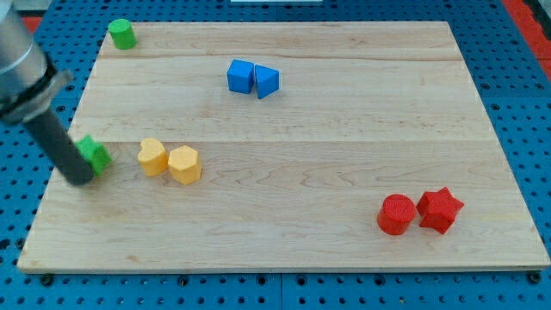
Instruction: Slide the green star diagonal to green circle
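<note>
Pressing my tip (80, 178), a bare rod with no jaws, against the green star's (95, 155) left-bottom side, well below the green circle (122, 34); star seems light, rigid, slippery, so push its flank, not a point.

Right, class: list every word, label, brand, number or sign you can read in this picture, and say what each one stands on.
None: there is no readable text anywhere in this view.
The wooden board, the green star, the green circle and the blue, yellow and red blocks carry no lettering or marks.
My tip sits against the green star's left side; the rod bears no label either.
</note>
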